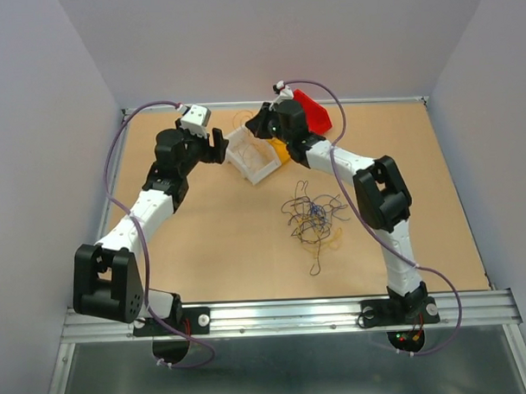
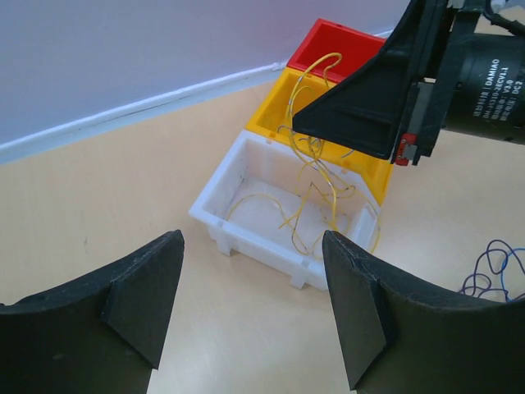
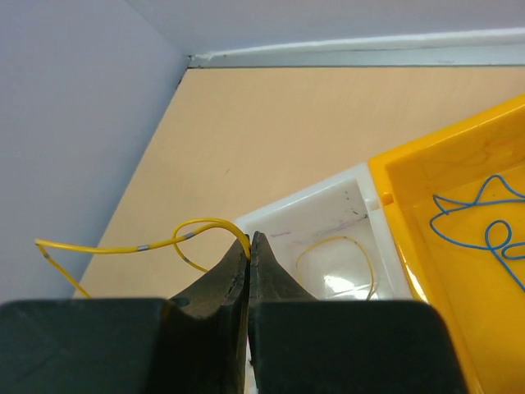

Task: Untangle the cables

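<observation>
A tangle of thin cables (image 1: 314, 218) in yellow, blue, dark and grey lies mid-table. My right gripper (image 3: 249, 236) is shut on a yellow cable (image 3: 197, 229) and holds it above the white bin (image 3: 340, 205). In the left wrist view that yellow cable (image 2: 316, 160) hangs curling from the right gripper (image 2: 303, 123) into the white bin (image 2: 246, 234), where more yellow cable lies. A blue cable (image 3: 484, 226) lies in the yellow bin (image 3: 447, 271). My left gripper (image 2: 250, 308) is open and empty, high over the table just left of the white bin.
Three bins stand in a row at the back: white (image 1: 253, 158), yellow (image 1: 280, 150) and red (image 1: 314, 111). The back wall runs behind them. The left wall is close to the left arm. A few blue loops (image 2: 492, 271) of the tangle show at the left wrist view's right edge.
</observation>
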